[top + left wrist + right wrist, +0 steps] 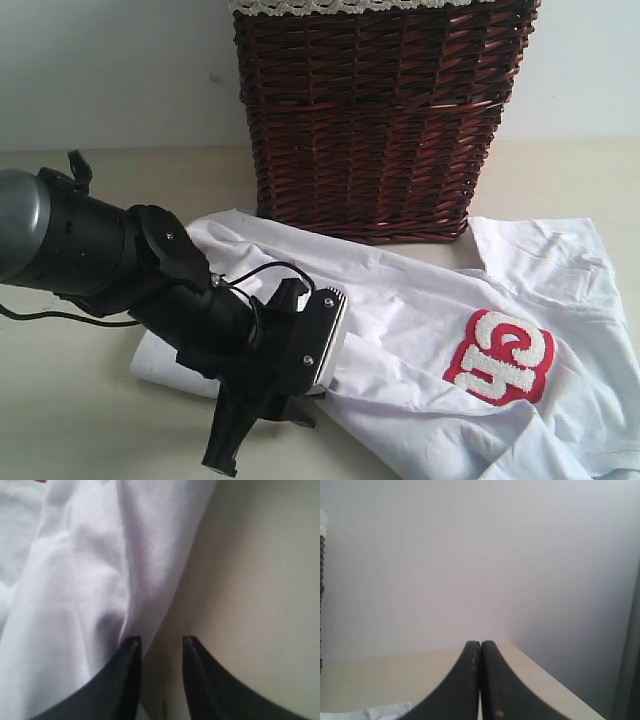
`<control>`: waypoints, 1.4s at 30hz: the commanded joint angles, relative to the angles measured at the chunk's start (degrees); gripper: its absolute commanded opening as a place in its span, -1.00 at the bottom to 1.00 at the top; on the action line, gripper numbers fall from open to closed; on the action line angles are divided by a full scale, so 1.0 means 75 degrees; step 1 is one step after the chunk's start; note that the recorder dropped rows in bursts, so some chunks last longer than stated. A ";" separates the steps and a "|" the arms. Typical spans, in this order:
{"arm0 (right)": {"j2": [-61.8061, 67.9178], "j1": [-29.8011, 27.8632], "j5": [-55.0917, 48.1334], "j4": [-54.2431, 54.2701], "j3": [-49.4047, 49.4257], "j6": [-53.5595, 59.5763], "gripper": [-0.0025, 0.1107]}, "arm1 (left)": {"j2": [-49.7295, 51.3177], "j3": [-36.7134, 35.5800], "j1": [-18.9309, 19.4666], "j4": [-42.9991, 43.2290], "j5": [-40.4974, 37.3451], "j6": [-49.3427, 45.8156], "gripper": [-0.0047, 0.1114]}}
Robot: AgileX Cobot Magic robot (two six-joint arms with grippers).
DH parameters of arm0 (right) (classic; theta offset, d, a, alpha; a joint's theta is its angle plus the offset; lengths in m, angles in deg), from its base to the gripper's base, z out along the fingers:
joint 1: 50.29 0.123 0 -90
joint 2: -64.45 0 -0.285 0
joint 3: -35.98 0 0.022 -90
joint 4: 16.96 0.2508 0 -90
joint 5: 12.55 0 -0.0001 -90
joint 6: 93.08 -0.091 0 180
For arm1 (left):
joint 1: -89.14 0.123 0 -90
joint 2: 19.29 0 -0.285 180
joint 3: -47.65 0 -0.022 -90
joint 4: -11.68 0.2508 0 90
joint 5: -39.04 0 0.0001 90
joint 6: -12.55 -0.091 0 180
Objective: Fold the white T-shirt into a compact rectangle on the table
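The white T-shirt [420, 300] lies rumpled on the table [70, 410], spread from the left part to the right edge, its red patch [500, 357] with white letters facing up. My left gripper [228, 448] points down at the shirt's near left edge. In the left wrist view the left gripper [161, 642] is open: one fingertip [131, 647] rests by the folded edge of the T-shirt [85, 595], and bare table [250, 590] shows between the jaws. My right gripper [480, 645] is shut on nothing, facing a wall above the table [380, 675]; it is outside the exterior view.
A dark brown wicker basket [380, 120] with lace trim stands behind the shirt, against the wall. The left arm's black body [90, 250] crosses the left side. In the right wrist view the table's far corner [520, 652] meets the wall.
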 commanded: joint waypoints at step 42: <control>0.0019 0.0019 -0.0010 -0.0039 0.0032 0.0010 -0.96 | -0.0001 0.0039 0.0253 -0.0832 0.2440 0.0646 -0.92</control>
